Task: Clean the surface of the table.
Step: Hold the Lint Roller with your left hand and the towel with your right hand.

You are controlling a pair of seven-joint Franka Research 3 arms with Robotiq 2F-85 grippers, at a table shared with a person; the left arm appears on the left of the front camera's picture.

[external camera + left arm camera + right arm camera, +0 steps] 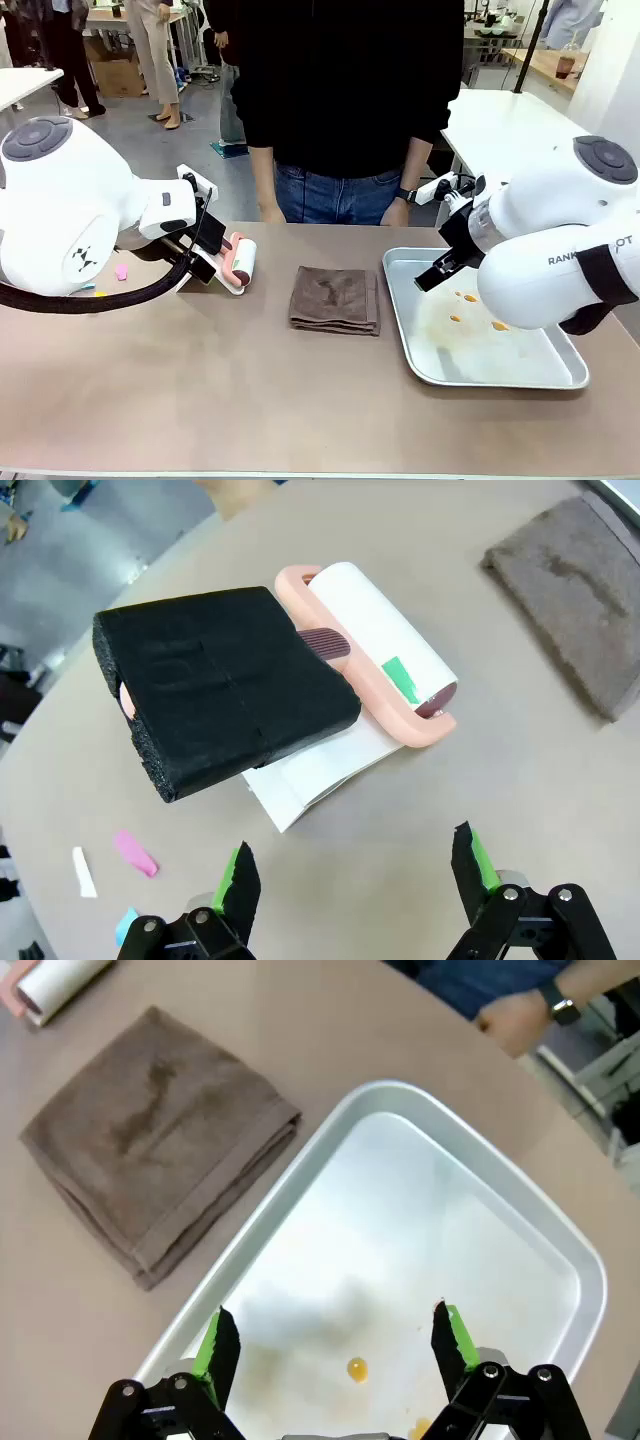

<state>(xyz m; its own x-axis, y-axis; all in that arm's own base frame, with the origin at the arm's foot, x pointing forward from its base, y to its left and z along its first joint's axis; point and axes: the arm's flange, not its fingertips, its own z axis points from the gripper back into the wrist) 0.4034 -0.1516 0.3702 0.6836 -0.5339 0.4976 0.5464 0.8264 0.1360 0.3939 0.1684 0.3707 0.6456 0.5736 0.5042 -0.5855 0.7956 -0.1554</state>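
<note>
Two grippers spread wide, empty. Left gripper [355, 848] poised above lint roller [370, 630] at left of table [200, 380], seemingly lining up grab. Right gripper [333, 1318] hangs over stained tray [500, 384], right. Folded cloth [335, 298] centre; paper scraps [135, 852] left, likely roller's targets.

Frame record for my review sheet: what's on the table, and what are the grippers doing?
table: beige, paper scraps at left end
roller: pink, left, black block over its handle
cloth: brown, folded, centre
tray: right, orange spots inside
left gripper: open, empty, near roller
right gripper: open, empty, over tray
person: far side, hand at edge
</note>
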